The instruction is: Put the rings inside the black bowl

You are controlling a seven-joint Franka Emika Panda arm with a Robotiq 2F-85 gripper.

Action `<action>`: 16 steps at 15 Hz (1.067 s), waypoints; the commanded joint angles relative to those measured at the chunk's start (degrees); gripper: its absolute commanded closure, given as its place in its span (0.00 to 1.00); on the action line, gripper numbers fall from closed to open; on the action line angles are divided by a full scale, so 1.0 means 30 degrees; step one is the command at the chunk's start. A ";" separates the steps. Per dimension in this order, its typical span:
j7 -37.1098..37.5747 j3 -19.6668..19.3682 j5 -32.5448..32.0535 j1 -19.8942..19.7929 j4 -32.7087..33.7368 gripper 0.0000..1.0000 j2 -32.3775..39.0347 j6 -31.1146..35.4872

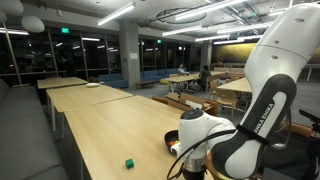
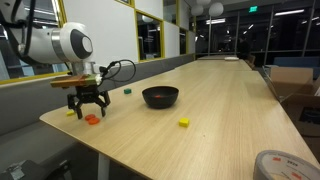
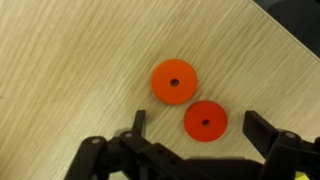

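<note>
Gripper [image 3: 200, 128] hangs wide open and empty; near ring [image 3: 205, 121] lies flat straight below, between the jaws, far ring [image 3: 173, 82] just beyond, slightly aside.

An upper ring [image 3: 173, 82] and a lower ring [image 3: 205, 121], both flat, orange-red and pierced by a small central hole, are shown lying just beside each other, not touching, on a light wood-grain table [image 3: 70, 60]. The black gripper [image 3: 197, 124] is seen entering from the bottom edge with its jaws spread wide. The lower ring is framed between the fingertips and touched by neither.
</note>
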 commanded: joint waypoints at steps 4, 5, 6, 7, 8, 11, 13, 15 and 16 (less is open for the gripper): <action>0.0906 -0.0080 -0.0663 0.0212 -0.1012 0.00 -0.0667 0.1727; 0.0954 -0.0096 -0.0683 0.0214 -0.1060 0.00 -0.0658 0.1951; 0.1008 -0.0118 -0.0726 0.0219 -0.1109 0.00 -0.0657 0.2141; 0.1042 -0.0134 -0.0757 0.0219 -0.1149 0.00 -0.0659 0.2331; 0.1107 -0.0159 -0.0833 0.0228 -0.1168 0.00 -0.0633 0.2476; 0.1343 -0.0217 -0.1059 0.0244 -0.1281 0.00 -0.0673 0.2701; 0.1528 -0.0296 -0.1297 0.0257 -0.1319 0.28 -0.0699 0.2730; 0.1689 -0.0316 -0.1407 0.0228 -0.1321 0.42 -0.0817 0.2663; 0.1738 -0.0314 -0.1444 0.0204 -0.1320 0.51 -0.0895 0.2644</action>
